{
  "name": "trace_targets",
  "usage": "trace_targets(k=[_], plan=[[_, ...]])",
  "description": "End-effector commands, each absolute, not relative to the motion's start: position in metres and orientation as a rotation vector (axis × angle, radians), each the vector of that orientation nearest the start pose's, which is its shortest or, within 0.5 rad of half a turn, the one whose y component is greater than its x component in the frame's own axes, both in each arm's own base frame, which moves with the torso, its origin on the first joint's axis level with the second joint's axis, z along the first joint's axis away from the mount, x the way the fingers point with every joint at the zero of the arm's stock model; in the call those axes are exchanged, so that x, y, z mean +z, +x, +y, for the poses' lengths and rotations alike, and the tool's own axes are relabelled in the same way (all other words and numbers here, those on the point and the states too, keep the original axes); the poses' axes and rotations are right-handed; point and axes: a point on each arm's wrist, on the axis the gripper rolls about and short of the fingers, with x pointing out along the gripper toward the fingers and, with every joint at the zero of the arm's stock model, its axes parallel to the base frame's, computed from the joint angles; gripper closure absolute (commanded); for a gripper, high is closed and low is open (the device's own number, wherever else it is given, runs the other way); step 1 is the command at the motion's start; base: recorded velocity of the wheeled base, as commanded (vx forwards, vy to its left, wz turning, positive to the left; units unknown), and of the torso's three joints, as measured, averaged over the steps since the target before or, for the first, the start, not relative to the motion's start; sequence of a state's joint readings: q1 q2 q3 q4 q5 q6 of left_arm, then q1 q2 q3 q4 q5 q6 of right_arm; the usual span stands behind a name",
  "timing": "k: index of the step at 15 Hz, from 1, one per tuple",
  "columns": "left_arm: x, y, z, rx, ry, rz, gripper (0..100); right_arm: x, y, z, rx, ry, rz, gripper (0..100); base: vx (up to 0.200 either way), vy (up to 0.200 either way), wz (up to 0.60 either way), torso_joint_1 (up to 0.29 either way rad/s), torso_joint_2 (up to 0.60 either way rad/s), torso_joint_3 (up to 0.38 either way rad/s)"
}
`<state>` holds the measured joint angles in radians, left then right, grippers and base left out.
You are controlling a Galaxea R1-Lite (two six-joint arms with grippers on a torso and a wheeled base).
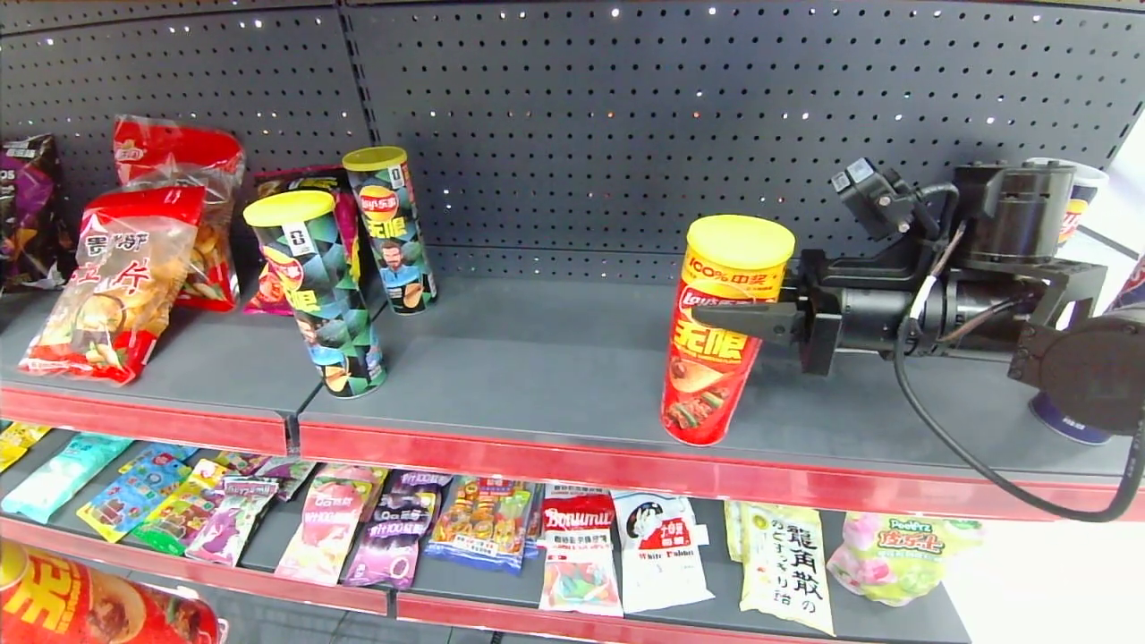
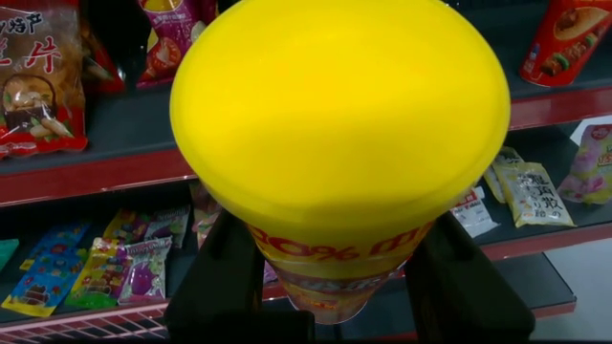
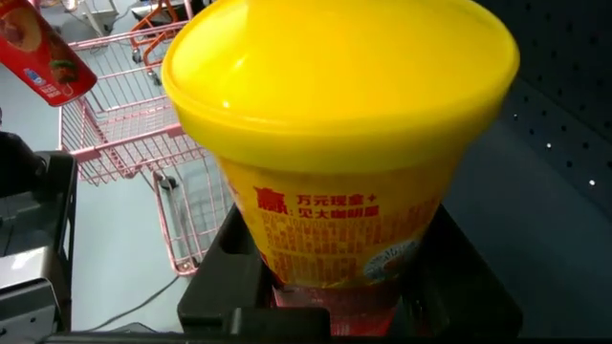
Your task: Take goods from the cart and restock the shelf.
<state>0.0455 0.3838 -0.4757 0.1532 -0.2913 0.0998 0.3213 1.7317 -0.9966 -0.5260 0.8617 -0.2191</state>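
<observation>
right gripper (image 1: pixel 735 318) closed on a red can (image 1: pixel 716 385) just below its yellow lid. the can stands slightly tilted on the upper shelf (image 1: pixel 555 367), near the red front edge, well apart from two dark cans (image 1: pixel 318 295) and the snack bags (image 1: pixel 125 286) further left. left gripper (image 2: pixel 339 301) clamps a second can (image 2: pixel 339 134), held low in front of the lower shelves. a pink cart (image 3: pixel 124 134) stands on the floor.

Dark grey pegboard wall (image 1: pixel 626 107), light specks through holes; pale grey floor (image 3: pixel 105 258)
</observation>
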Motion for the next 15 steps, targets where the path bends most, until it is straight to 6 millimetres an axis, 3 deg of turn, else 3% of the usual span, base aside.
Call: trace_targets(k=[1,4,5,10,15], plan=[[0.197,-0.01,-0.007,-0.248,0.089,0.048,100,0.213,0.3,0.118,1.195,-0.128,0.098,100,0.0,0.0,0.0,0.0,0.0,0.0],[0.197,-0.01,-0.007,-0.248,0.089,0.048,100,0.211,0.299,0.117,1.195,-0.13,0.101,100,0.0,0.0,0.0,0.0,0.0,0.0],[0.197,-0.01,-0.007,-0.248,0.089,0.048,100,0.211,0.299,0.117,1.194,-0.131,0.1,0,0.0,0.0,0.0,0.0,0.0,0.0],[0.197,-0.01,-0.007,-0.248,0.089,0.048,100,0.215,0.294,0.115,1.173,-0.134,0.093,0,0.0,0.0,0.0,0.0,0.0,0.0],[0.197,-0.01,-0.007,-0.248,0.089,0.048,100,0.212,0.252,0.099,0.962,-0.144,0.145,0,0.0,0.0,0.0,0.0,0.0,0.0]])
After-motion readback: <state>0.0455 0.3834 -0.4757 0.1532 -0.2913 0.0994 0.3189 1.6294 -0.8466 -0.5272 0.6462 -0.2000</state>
